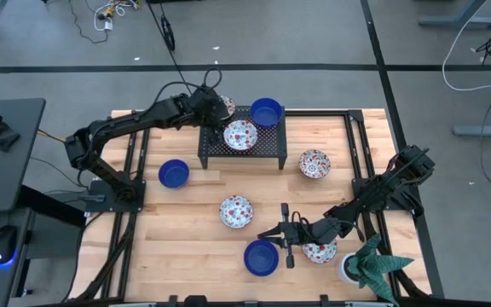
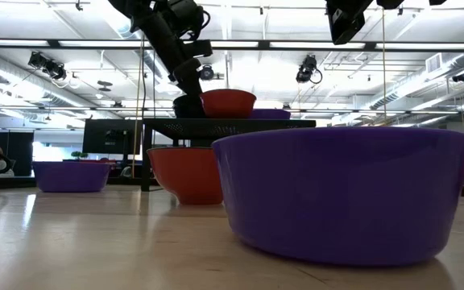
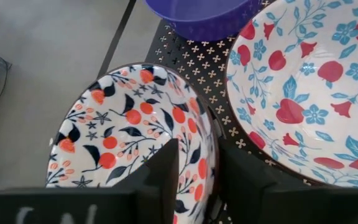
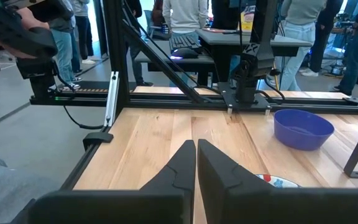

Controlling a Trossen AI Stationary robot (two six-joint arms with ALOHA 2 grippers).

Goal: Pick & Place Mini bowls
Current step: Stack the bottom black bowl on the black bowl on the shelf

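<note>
Left hand [image 3: 194, 186] fingers apart straddling rim of star-patterned bowl [image 3: 129, 124], bowl tilted at black rack [image 1: 267, 147] edge; right hand [image 4: 196, 168] together.

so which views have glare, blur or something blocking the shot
Low view: a blue bowl close to the lens fills much of the frame, and ceiling lights glare behind. Left wrist view: the left gripper shows blurred at the bottom, straddling a patterned bowl's rim. High view: evenly lit, sharp.
</note>
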